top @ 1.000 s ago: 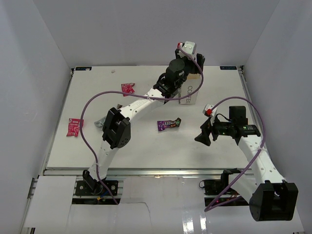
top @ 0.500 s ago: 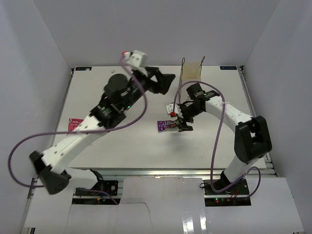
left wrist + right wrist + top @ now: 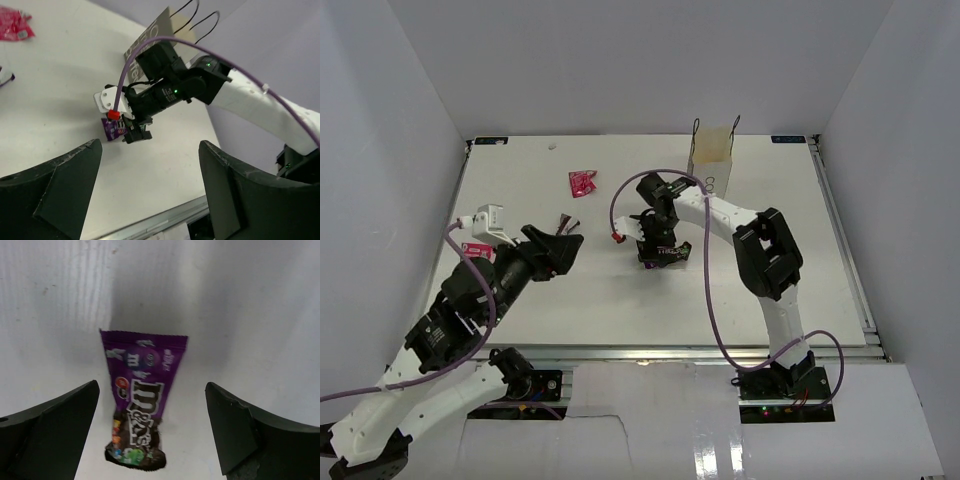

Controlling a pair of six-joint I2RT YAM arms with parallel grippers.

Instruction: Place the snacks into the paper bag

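The purple snack (image 3: 140,400) lies on the tabletop (image 3: 770,280) directly under the wide-open, empty right end effector (image 3: 150,430), near the paper bag (image 3: 710,165); a pink snack (image 3: 582,182) also lies outside the bag and the left end effector (image 3: 150,195) is open and empty, so bagging is judged unfinished.

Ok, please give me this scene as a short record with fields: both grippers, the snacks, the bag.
left gripper: open, empty, above the left side of the table
right gripper: open, pointing down over the purple snack, holding nothing
purple snack: flat on the table, in line with the gap between the right gripper's open jaws
paper bag: upright, far side
pink snack: on the table, left of the bag, away from both grippers
bag contents: not visible
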